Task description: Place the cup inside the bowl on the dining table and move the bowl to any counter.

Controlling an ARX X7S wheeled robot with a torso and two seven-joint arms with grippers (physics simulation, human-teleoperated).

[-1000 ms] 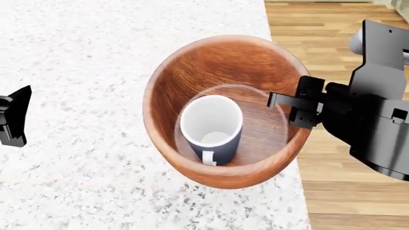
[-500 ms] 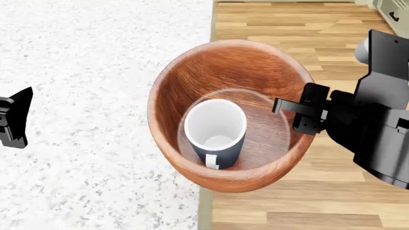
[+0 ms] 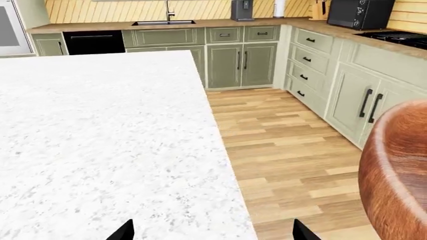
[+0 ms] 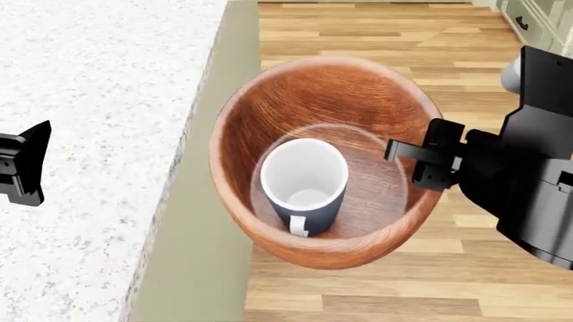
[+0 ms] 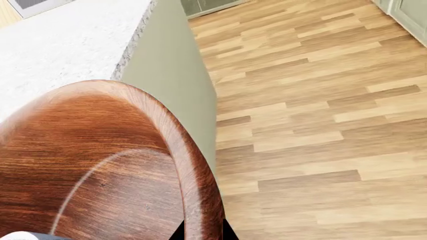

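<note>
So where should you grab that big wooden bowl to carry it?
By its thick rim, from the side, as the right gripper does now: one finger inside the wall, one outside. The bowl is too wide to span, and the cup stands in the middle.

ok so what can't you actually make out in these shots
- Right gripper pads: head view, bowl rim covers the contact; the right wrist view shows only dark tips.
- Left gripper: left wrist view, cut off by the frame edge, only two tips show.
- Cup base: hidden by its own walls.
</note>
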